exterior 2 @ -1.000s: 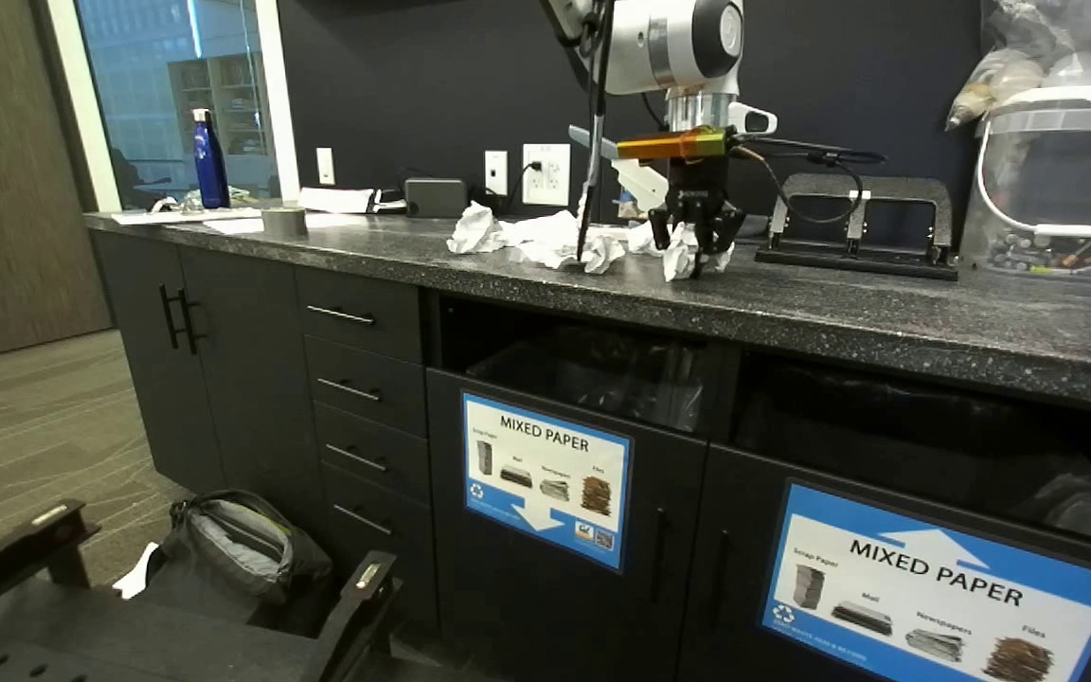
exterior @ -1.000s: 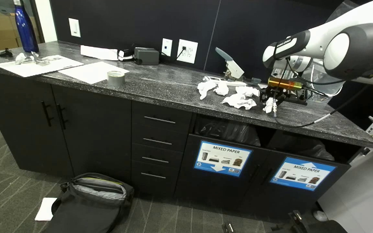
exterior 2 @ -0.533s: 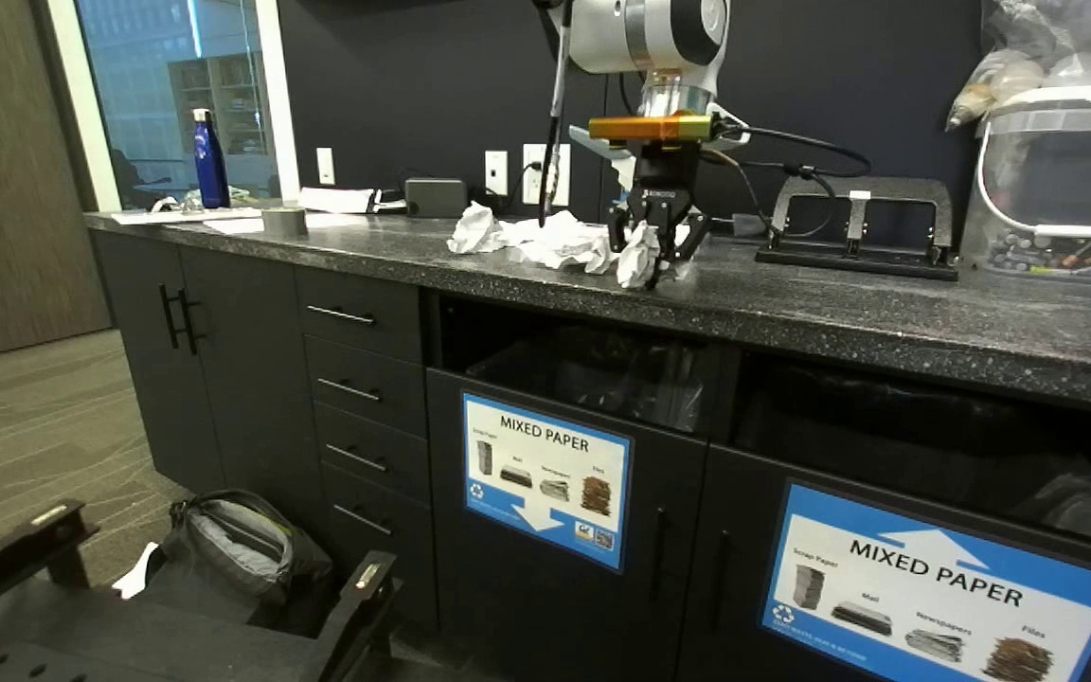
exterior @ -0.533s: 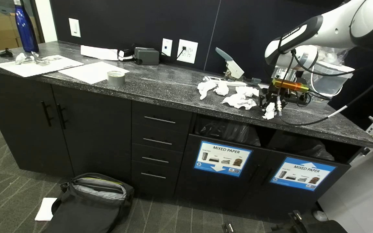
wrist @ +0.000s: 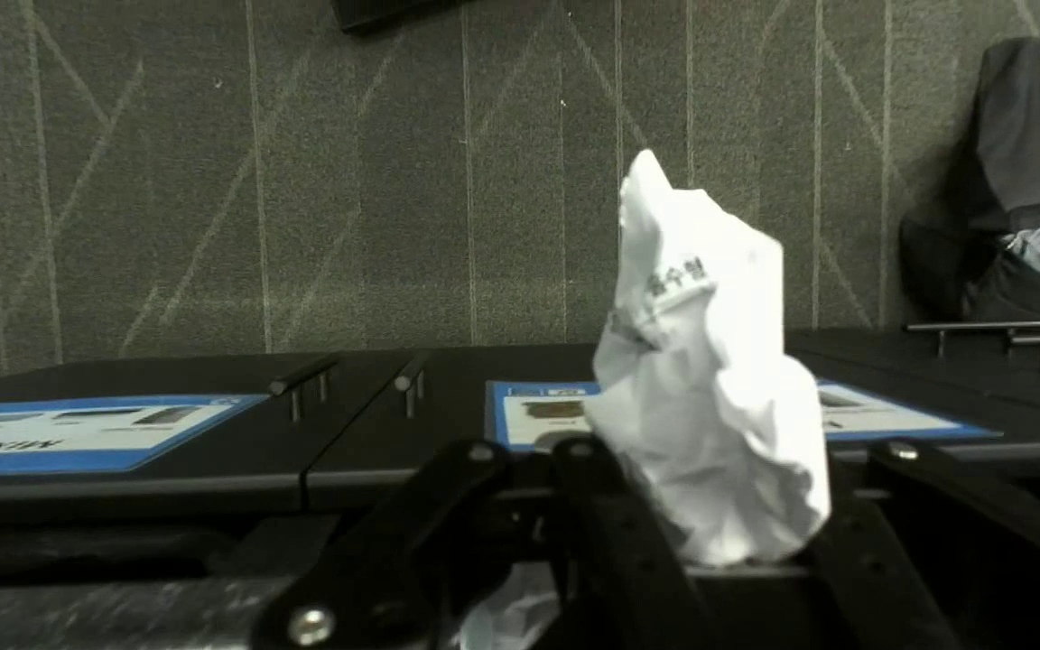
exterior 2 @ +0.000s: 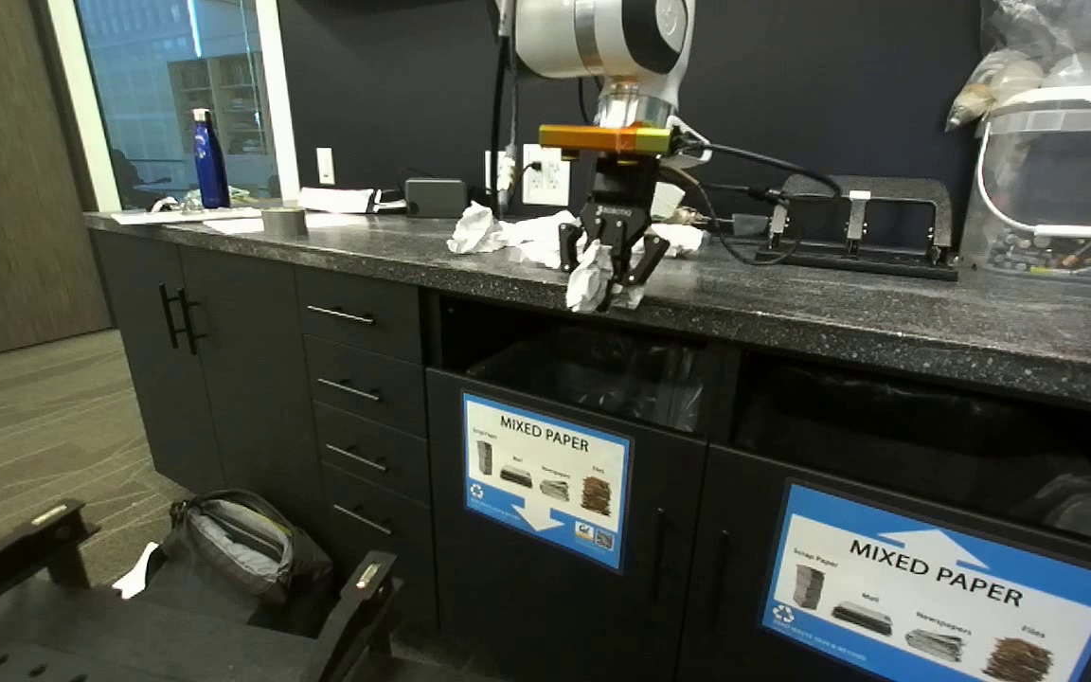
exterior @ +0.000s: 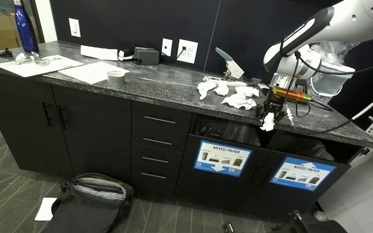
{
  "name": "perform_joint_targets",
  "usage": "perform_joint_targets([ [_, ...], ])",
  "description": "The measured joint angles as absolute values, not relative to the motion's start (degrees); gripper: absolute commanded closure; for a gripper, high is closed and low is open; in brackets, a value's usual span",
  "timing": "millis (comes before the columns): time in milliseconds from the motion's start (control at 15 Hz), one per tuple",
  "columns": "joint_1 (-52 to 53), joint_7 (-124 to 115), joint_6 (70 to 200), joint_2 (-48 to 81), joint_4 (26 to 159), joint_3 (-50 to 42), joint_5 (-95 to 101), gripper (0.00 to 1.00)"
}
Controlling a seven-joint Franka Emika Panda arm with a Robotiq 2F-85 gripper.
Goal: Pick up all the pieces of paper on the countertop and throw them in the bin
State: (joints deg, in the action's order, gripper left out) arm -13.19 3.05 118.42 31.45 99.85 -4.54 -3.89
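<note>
Holds a crumpled paper wad (exterior: 267,123) in the Robotiq gripper (exterior: 269,119) at the front edge of the speckled stone countertop (exterior: 170,89); hangs above two MIXED PAPER bin doors (exterior: 221,165), near other crumpled wads (exterior: 239,102).

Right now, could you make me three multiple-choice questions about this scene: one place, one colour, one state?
1. Where is the fabric bag?
A) on the countertop
B) in a drawer
C) on the floor

2. What colour is the bottle?
A) blue
B) red
C) yellow

3. How is the gripper?
A) open and empty
B) shut on crumpled paper
C) shut on the bottle

1 C: both exterior views show it lying there.
2 A: its body shows dark blue.
3 B: the paper sticks out of its grip in all three views.
</note>
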Motion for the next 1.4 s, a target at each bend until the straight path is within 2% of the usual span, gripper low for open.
perform_joint_targets([
  [200,-11.59,4.11,125.11,28.67,109.49,-2.77,-5.49,0.88],
  [600,-6.01,2.81,140.97,23.55,129.58,0.18,-7.14,0.86],
  [933,0.84,-2.24,161.12,19.52,147.03,1.76,-6.08,0.86],
  [1133,8.04,-7.38,175.02,19.02,154.5,-2.73,2.05,0.86],
  [1400,18.84,-5.82,192.79,24.17,156.78,-15.6,4.89,0.86],
])
